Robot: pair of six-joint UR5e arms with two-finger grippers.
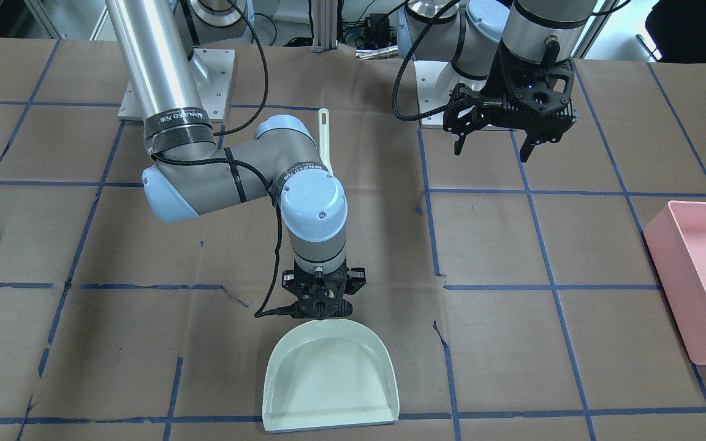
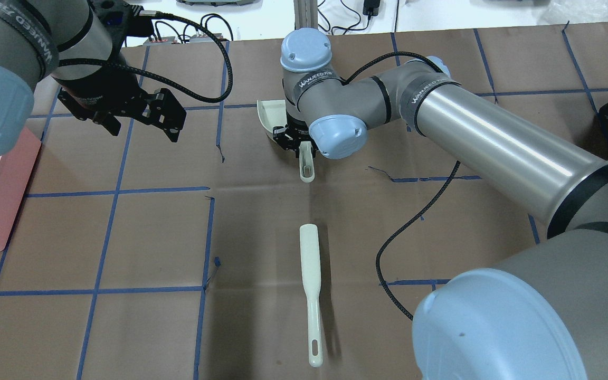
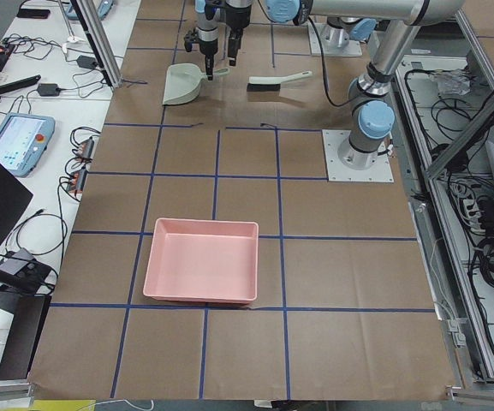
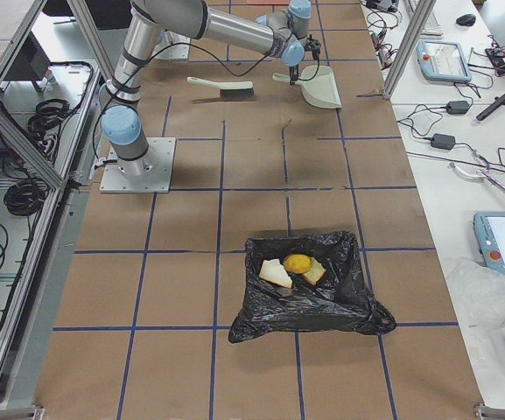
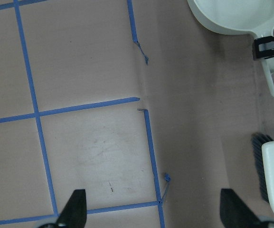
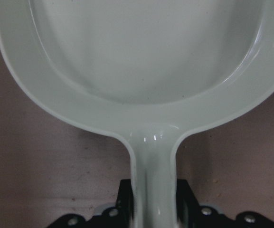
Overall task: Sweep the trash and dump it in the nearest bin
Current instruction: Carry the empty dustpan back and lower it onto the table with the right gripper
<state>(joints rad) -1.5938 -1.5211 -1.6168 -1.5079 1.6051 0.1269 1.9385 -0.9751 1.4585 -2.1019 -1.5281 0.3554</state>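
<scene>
Brown paper with a blue tape grid covers the desk (image 1: 512, 245). The potato (image 4: 298, 263) and both bread pieces (image 4: 276, 274) lie inside the black bag (image 4: 340, 306), well apart from the tools. The right gripper (image 1: 322, 306) has its fingers clamped on the handle of the dustpan (image 1: 331, 373), which rests flat on the desk. The brush (image 2: 310, 295) lies near it. The left gripper (image 1: 493, 139) hangs above the desk, fingers apart. A pink bin (image 3: 202, 271) sits at the robot's left end.

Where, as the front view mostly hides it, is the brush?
In the overhead view the brush lies flat mid-table, on the robot's side of the dustpan, in line with the handle that the right hand holds.
</scene>
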